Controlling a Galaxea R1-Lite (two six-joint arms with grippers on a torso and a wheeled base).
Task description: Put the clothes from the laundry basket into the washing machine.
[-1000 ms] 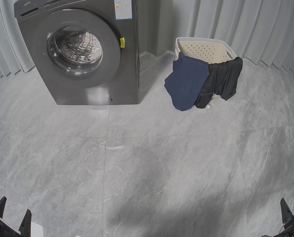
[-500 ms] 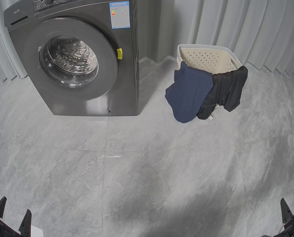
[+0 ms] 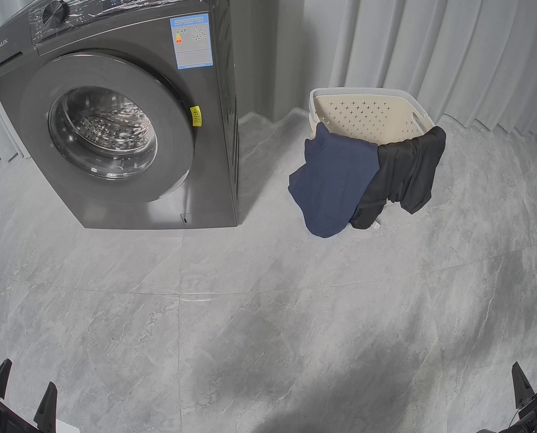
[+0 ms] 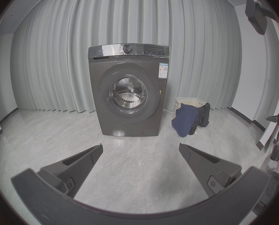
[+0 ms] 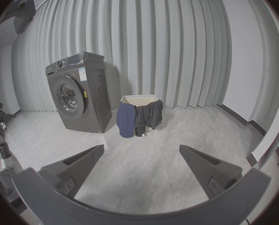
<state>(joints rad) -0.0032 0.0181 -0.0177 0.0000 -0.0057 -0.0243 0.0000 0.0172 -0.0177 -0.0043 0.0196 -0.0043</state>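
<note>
Clothes (image 3: 352, 175), one navy and one black, hang over the front rim of the laundry basket (image 3: 364, 110), beside the washing machine (image 3: 208, 151). Left fingers (image 4: 80, 164) and right fingers (image 5: 208, 167) stand wide apart, holding nothing.

Well ahead of the left pincer (image 4: 140, 145), floor-length pale grey pleated curtains (image 4: 52, 63) cover the far wall from side to side. The floor (image 4: 136, 169) beneath and in front of it is laid in large grey marble-look tiles with thin grout lines, and it has a faint sheen under soft, even light. Forward and to the right of the right pincer (image 5: 141, 146), a plain white wall (image 5: 248, 72) meets the tiles at a dark skirting board (image 5: 239, 116).
</note>
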